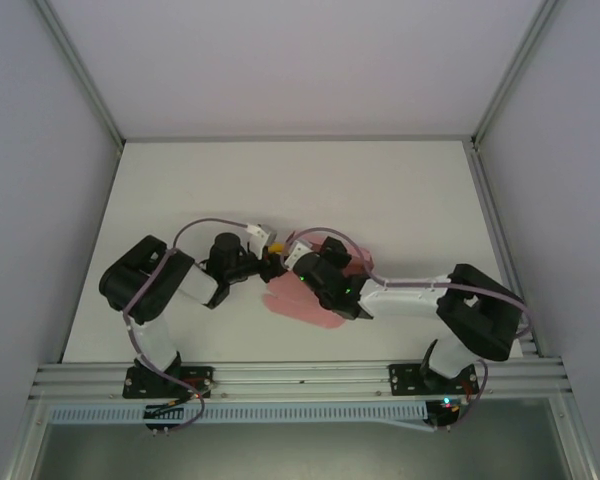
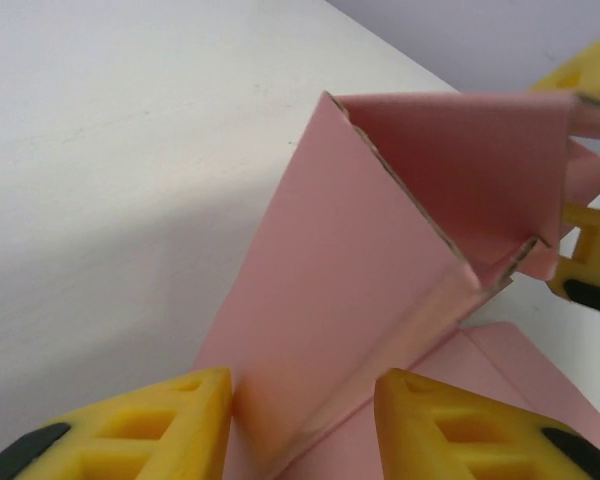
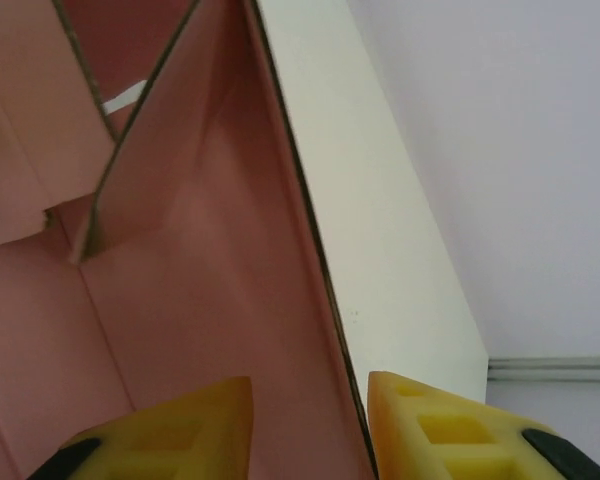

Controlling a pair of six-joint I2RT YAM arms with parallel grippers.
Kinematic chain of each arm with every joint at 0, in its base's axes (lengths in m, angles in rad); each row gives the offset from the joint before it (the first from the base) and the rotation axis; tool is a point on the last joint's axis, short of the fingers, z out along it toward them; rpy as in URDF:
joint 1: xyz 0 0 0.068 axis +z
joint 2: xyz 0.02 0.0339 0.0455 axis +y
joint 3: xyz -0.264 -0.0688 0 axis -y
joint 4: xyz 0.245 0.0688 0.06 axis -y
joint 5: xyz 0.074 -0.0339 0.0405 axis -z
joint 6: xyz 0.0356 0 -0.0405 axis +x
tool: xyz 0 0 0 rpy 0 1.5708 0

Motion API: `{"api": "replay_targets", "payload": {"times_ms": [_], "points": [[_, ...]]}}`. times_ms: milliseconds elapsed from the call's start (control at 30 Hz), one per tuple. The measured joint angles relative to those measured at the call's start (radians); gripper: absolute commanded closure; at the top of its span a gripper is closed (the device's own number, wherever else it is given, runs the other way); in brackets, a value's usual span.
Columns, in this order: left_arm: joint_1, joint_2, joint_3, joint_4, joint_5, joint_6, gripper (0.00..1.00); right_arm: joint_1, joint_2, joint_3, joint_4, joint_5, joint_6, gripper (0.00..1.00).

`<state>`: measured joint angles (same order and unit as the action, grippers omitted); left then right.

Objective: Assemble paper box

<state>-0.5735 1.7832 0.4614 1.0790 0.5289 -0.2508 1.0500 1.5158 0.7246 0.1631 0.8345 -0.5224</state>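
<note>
The paper box is a pale-pink die-cut card, partly folded, lying at the table's middle front between the two arms. In the left wrist view one panel of the paper box stands up as a creased wall with a flap folded across its far end. My left gripper is open, and its left finger touches that wall. My right gripper is open astride a raised side panel of the paper box, whose edge runs close to the right finger. Both grippers meet over the card, left gripper facing right gripper.
The white table is bounded by grey walls and aluminium posts at the back corners. A metal rail runs along the near edge by the arm bases. The right gripper's fingers show beyond the flap in the left wrist view.
</note>
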Motion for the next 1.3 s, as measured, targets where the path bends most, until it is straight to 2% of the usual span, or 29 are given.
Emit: {"api": "replay_targets", "payload": {"times_ms": [100, 233, 367, 633, 700, 733, 800, 833, 867, 1000, 1133, 1167, 1233, 1300], "points": [[-0.001, -0.041, 0.001, -0.04, 0.007, 0.03, 0.59, -0.018, -0.078, 0.001, -0.05, -0.055, 0.0, 0.66], [-0.003, -0.049, 0.01, -0.094, 0.019, 0.059, 0.53, -0.047, -0.142, 0.011, -0.118, -0.145, 0.01, 0.86], [-0.003, -0.049, 0.011, -0.122, 0.044, 0.075, 0.46, -0.064, -0.136, 0.013, -0.169, -0.197, 0.024, 1.0], [-0.003, -0.047, 0.03, -0.172, 0.068, 0.094, 0.48, -0.067, -0.088, 0.013, -0.219, -0.235, 0.03, 1.0], [-0.003, -0.044, 0.034, -0.173, 0.07, 0.094, 0.48, -0.067, -0.09, 0.013, -0.219, -0.236, 0.032, 0.91], [-0.003, -0.041, 0.037, -0.172, 0.07, 0.094, 0.49, -0.067, -0.095, 0.013, -0.219, -0.238, 0.038, 0.77], [-0.003, -0.029, 0.046, -0.175, 0.07, 0.094, 0.49, -0.072, -0.124, 0.013, -0.218, -0.246, 0.047, 0.71], [-0.003, -0.019, 0.056, -0.18, 0.069, 0.094, 0.49, -0.081, -0.153, 0.014, -0.218, -0.264, 0.056, 0.63], [-0.003, -0.008, 0.069, -0.186, 0.069, 0.094, 0.5, -0.097, -0.183, 0.018, -0.222, -0.285, 0.069, 0.51], [-0.003, 0.023, 0.106, -0.195, 0.065, 0.094, 0.51, -0.274, -0.288, 0.11, -0.28, -0.475, 0.12, 0.3], [-0.003, 0.039, 0.124, -0.204, 0.056, 0.095, 0.53, -0.498, -0.272, 0.224, -0.371, -0.73, 0.066, 0.25], [-0.003, 0.045, 0.128, -0.205, 0.055, 0.095, 0.53, -0.534, -0.244, 0.254, -0.405, -0.784, 0.045, 0.25], [-0.003, 0.059, 0.139, -0.207, 0.052, 0.095, 0.53, -0.589, -0.15, 0.338, -0.505, -0.894, -0.003, 0.29], [-0.003, 0.069, 0.146, -0.21, 0.049, 0.095, 0.54, -0.616, -0.041, 0.433, -0.605, -0.955, -0.032, 0.27]]}}
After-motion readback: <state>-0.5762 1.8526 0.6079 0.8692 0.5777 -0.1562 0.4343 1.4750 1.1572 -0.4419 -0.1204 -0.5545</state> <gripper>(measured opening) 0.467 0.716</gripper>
